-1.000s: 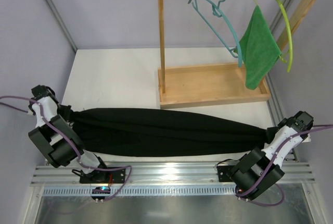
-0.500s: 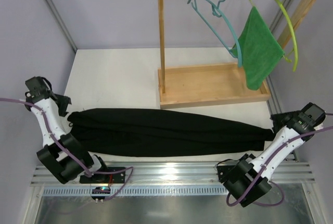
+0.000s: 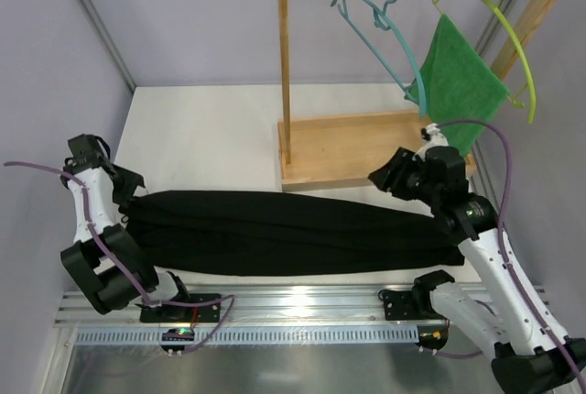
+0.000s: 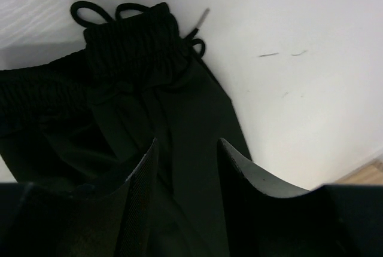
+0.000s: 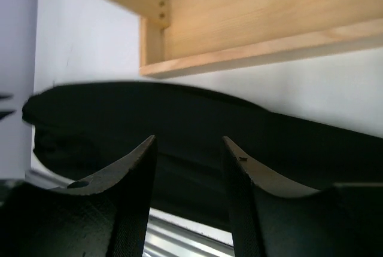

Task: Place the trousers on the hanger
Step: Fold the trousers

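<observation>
The black trousers lie stretched flat across the near table, waistband and drawstring to the left. My left gripper hovers open just over that waistband end, nothing between its fingers. My right gripper is open and empty, raised above the trousers' right half beside the rack's base. The teal-blue hanger hangs by its hook from the wooden rail, bare.
The wooden rack has a tray base and an upright post. On its rail also hang a green cloth and a yellow-green hanger. The tray's front edge lies close beyond the right gripper. A metal rail borders the near edge.
Both grippers have opened and let go of the trousers, which now lie slack on the table. The right arm swung up and left toward the rack base; the left shifted slightly.
</observation>
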Tool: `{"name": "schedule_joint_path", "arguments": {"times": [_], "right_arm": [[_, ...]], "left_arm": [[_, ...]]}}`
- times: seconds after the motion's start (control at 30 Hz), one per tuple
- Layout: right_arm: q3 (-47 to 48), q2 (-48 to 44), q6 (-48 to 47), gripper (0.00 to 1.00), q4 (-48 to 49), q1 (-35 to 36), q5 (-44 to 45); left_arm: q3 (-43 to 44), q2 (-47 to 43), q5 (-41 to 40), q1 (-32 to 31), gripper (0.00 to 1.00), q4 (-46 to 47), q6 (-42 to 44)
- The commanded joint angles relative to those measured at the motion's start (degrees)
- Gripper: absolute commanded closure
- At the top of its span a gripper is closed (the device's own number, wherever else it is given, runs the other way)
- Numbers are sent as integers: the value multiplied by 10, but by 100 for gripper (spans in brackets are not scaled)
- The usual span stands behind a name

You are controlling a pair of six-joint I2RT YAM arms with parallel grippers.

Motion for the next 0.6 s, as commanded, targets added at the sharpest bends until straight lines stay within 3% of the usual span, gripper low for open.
{"name": "schedule_joint_path", "arguments": {"times": [0.0,0.07,0.13,0.3,0.43,0.57], "right_arm": [[23,47,-39,51,98,176,76],[45,83,-56,53,103,251,149],[53,143,-80,54,128,328,157],[68,281,-137,54,202,391,121],[98,405,-194,54,213,454,109],[106,452,-204,55,249,471,95]], "left_arm": [[-18,15,-67,6,55,-16,29],[-41,21,-67,13,54,-11,29],[-62,33,-58,23,54,4,21],[-92,76,-81,47,62,-6,3],[-99,77,-107,61,63,-2,4],[-107,91,-110,64,64,15,8]]}}
